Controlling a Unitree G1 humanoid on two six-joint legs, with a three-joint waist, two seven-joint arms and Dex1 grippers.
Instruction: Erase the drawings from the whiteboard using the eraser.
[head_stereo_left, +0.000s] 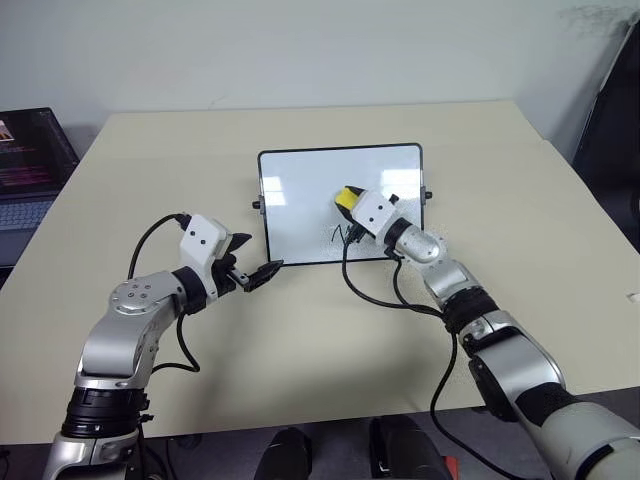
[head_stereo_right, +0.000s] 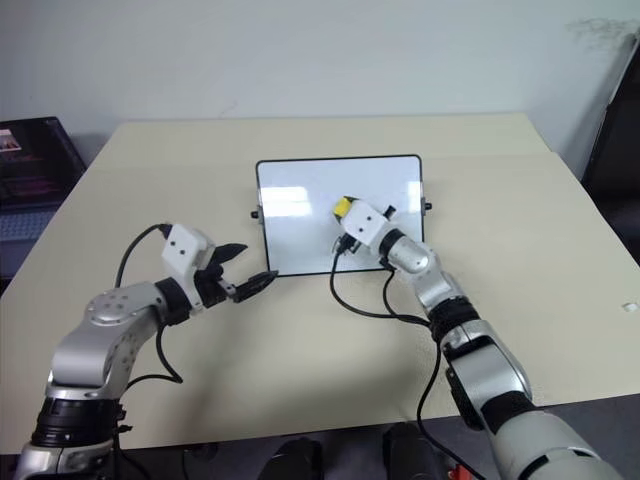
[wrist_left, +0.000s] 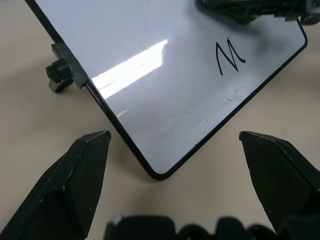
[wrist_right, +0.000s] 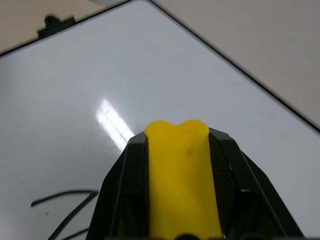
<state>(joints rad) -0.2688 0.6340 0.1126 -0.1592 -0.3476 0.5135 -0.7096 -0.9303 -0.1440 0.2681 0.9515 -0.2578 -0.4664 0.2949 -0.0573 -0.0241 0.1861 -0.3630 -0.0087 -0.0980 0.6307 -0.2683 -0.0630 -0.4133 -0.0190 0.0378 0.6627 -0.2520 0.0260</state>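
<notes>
On beige table (head_stereo_left: 300, 340), whiteboard (head_stereo_left: 300, 200) stood propped up at centre: glossy white, thin black frame, rounded corners, small black side knobs, bright glare streak on surface. Your right gripper (wrist_right: 175, 145) sat at board's right half, jaws clamped on eraser (wrist_right: 181, 175), small yellow block with notched tip. One of drawings, black M-like zigzag (wrist_left: 228, 57), showed near board's bottom edge, faint marker smudges beside it. Your left gripper (wrist_left: 175, 150) hovered at board's lower left corner, jaws apart, holding nothing. Laptop (head_stereo_left: 30, 170) sat at far left.
</notes>
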